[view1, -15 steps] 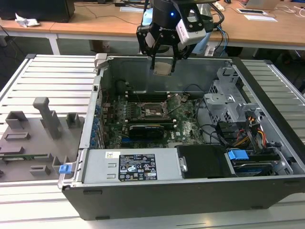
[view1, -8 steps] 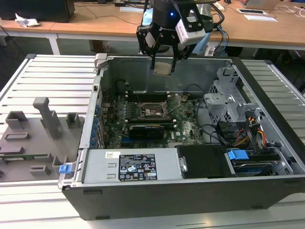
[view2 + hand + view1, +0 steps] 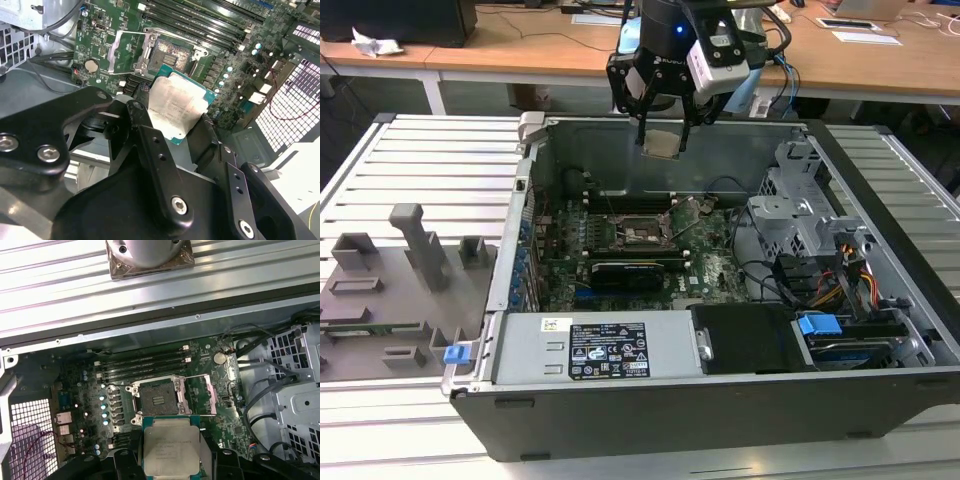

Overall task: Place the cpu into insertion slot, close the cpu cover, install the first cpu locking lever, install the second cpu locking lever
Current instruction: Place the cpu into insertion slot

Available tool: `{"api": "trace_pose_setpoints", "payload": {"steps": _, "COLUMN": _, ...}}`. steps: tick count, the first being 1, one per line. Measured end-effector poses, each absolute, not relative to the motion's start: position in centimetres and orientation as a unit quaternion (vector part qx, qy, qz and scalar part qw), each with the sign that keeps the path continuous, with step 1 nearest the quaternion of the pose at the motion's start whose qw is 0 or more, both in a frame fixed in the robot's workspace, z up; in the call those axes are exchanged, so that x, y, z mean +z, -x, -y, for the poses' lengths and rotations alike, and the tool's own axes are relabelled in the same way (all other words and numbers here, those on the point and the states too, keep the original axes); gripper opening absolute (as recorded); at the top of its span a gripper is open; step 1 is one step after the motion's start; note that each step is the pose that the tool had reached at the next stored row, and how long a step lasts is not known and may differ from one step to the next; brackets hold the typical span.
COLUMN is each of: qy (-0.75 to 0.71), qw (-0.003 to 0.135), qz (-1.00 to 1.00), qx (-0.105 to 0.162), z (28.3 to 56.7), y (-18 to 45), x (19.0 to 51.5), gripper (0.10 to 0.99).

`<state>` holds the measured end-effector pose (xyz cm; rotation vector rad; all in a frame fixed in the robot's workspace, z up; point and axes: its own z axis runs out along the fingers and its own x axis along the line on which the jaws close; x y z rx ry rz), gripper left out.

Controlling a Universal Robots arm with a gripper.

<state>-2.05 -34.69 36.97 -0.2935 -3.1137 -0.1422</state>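
Gripper (image 3: 662,138) is closed partway on the cpu (image 3: 174,110). Two black fingers (image 3: 145,130) pinch it by opposite edges, metal face toward the wrist cams, green rim showing on the free sides. Grip looks square in the first wrist view, w/ no obvious tilt. In the second wrist view the chip reads skewed, prob. just cam angle. Cpu hangs in the air, high over the open case (image 3: 650,420), touching nothing but the fingers.

Beyond it, down on the board (image 3: 225,430), is the socket (image 3: 157,400), bare, w/ its contact field exposed. Cover (image 3: 112,50) is swung open and stands off one side of the socket, so the way in looks free. Levers are too thin to place for sure. In the exterior view a black card (image 3: 630,268) lies just beside the socket on the nearer side. Ram slots (image 3: 145,365) run along the opposite side.

Step in hand, as I judge it: bringing the cpu to the socket, w/ the pick-up already done. To do it well:
- Set chip edges parallel w/ the socket frame and center over it before descending.
- Descend straight & slow, no sideways drag, since the contacts would prob. bend easily.
- Check orientation: corner mark/notches can't be made out here.
- Keep fingers clear of the raised cover.
- Let go only once the chip sits flat.
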Motion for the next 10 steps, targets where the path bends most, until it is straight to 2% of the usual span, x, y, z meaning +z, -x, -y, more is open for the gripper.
{"api": "trace_pose_setpoints", "payload": {"steps": 10, "qy": 0.104, "qw": 0.005, "qz": 0.994, "qx": -0.045, "z": 34.68, "y": 2.06, "x": 36.97, "gripper": 0.541}}
